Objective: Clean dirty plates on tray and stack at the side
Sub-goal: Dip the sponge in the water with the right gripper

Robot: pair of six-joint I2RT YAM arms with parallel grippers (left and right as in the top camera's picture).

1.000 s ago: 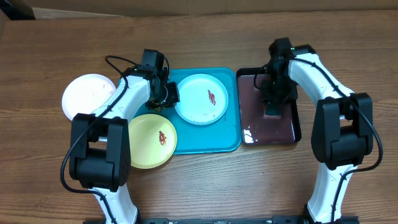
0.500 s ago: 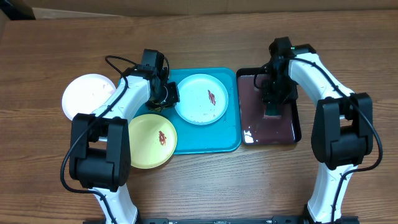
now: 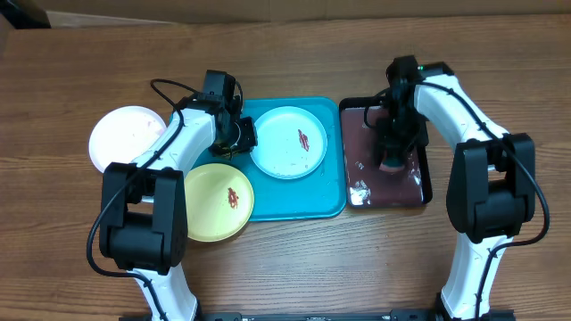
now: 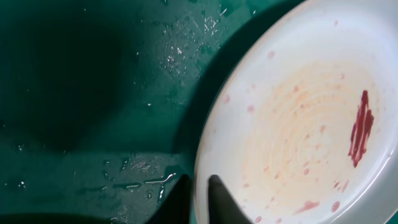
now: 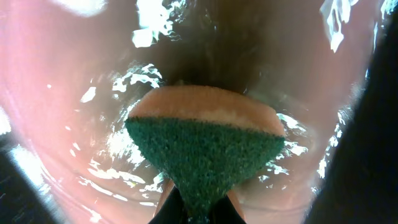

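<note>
The light blue plate [image 3: 290,143] with a reddish smear lies on the turquoise tray [image 3: 326,203]. My left gripper [image 3: 239,134] is slightly open at its left rim; in the left wrist view the fingers [image 4: 200,183] straddle the rim of the plate [image 4: 298,124]. The yellow-green plate [image 3: 219,201], also smeared, overlaps the tray's front left corner. The white plate [image 3: 125,135] lies on the table to the left of the tray. My right gripper [image 3: 391,153] is shut on a green and orange sponge [image 5: 205,146], held in dark liquid.
A narrow black tray [image 3: 427,178] holding dark reddish liquid [image 5: 74,93] stands right of the turquoise tray, touching it. Brown wooden table [image 3: 294,267] lies all round. Wet patches show on the turquoise tray [image 4: 93,93].
The right gripper has shifted the sponge slightly toward the front in the black tray, and the liquid ripples. The left arm and the plates have not moved.
</note>
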